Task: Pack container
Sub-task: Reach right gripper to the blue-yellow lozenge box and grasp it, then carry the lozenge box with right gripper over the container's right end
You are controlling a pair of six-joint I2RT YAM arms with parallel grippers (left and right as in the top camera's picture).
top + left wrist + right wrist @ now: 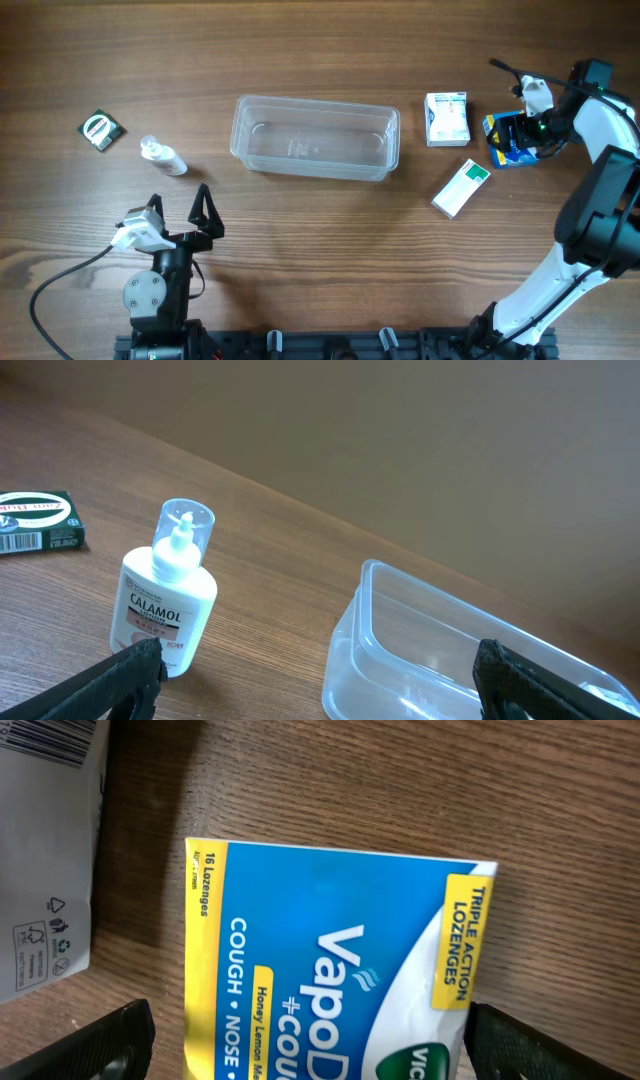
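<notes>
The container (315,137) is a clear plastic tub standing empty in the middle of the table; its near corner also shows in the left wrist view (450,650). My left gripper (180,197) is open and empty near the front left, with its fingers (320,660) spread between a small bottle and the tub. My right gripper (522,133) is open at the far right, low over a blue lozenge packet (503,148). In the right wrist view its fingers (310,1018) stand on either side of the packet (330,940).
A white Calamol bottle (163,156) with a clear cap (165,610) stands left of the tub. A green box (101,130) lies at the far left (38,523). A white box (447,118) (45,850) and a white-and-green box (460,187) lie right of the tub.
</notes>
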